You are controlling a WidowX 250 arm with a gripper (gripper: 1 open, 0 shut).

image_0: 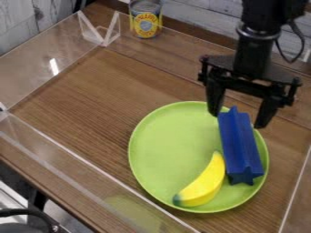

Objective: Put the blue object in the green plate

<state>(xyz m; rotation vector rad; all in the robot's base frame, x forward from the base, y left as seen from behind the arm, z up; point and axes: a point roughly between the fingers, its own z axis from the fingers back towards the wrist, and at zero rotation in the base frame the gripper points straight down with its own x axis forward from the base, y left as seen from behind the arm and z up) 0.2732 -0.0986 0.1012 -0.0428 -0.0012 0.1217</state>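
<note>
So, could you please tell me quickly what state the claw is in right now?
Claw: open, holding nothing, above the far end of the blue object.

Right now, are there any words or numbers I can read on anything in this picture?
Can at the back of the table: it has a label with marks on it, but they are too small and blurred to read.
Blue block: no words.
Green plate: no words.
Banana: no words.
Gripper: no words that can be read.
</note>
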